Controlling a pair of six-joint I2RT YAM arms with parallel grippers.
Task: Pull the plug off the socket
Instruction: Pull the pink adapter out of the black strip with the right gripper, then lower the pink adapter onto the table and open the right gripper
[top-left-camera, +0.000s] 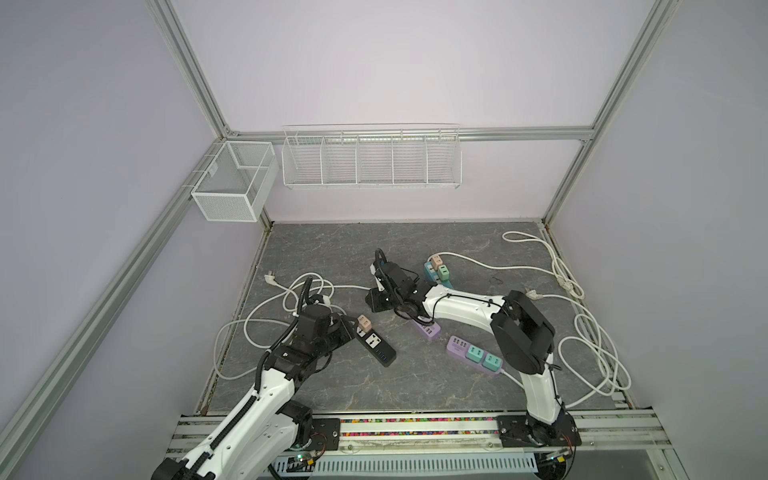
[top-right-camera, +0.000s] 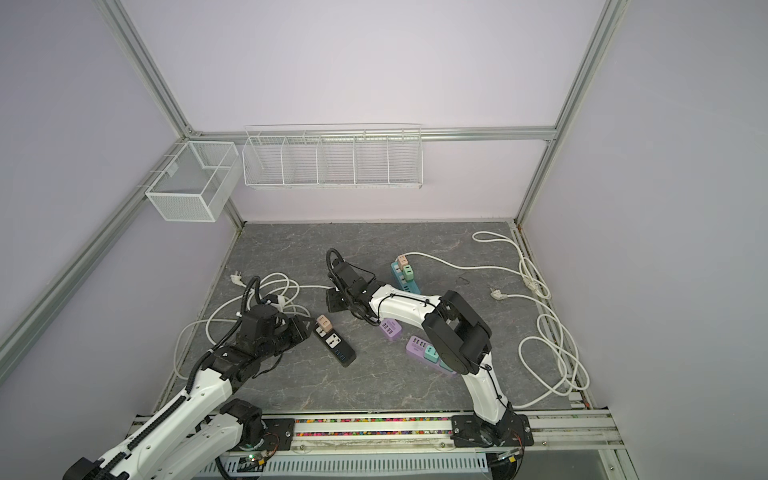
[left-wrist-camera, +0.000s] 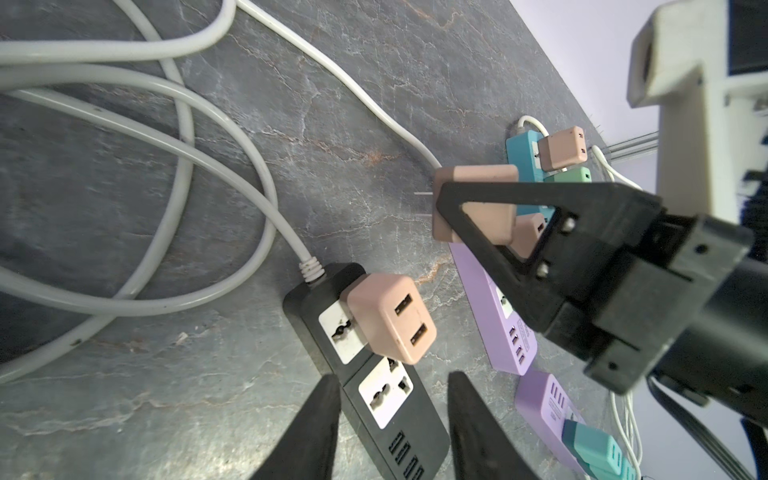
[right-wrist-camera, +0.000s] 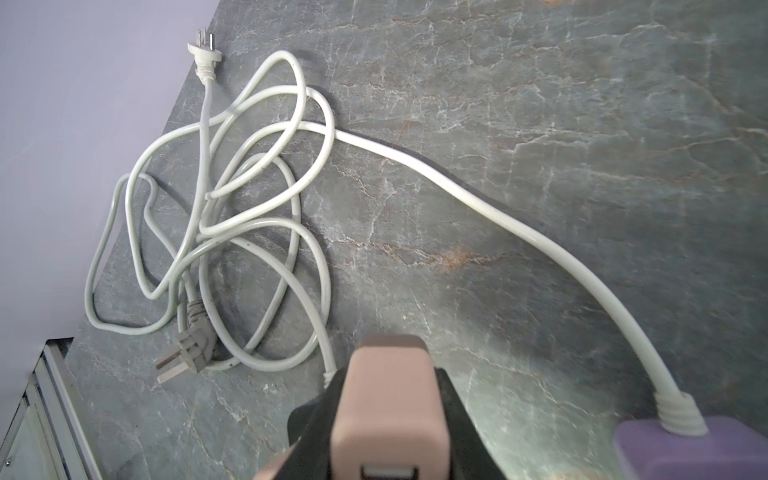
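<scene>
Your right gripper (right-wrist-camera: 388, 395) has its jaws clenched on the pink plug (left-wrist-camera: 488, 218), and that plug is clear of every socket. In the left wrist view its two prongs (left-wrist-camera: 423, 194) stick out bare into the air above the grey marbled worktop (top-left-camera: 457, 257). In both top views this gripper hangs over the middle of the worktop, between the black power strip (top-left-camera: 376, 345) and the blue strip (top-left-camera: 432, 275). Your left gripper (left-wrist-camera: 392, 380) has its jaws released. They stand apart on either side of the black power strip, and bare worktop shows between one finger and the strip's edge. A second pink plug (left-wrist-camera: 390, 318) sits in the end socket of that strip, just beside the spot where the white cable (left-wrist-camera: 307, 266) enters, and its face shows two USB slots. The purple strip (left-wrist-camera: 496, 332) carries small print beside its USB ports, but it is too small for you to read. The blue strip bears a pink adapter (left-wrist-camera: 561, 147) and a green adapter (left-wrist-camera: 567, 176).
</scene>
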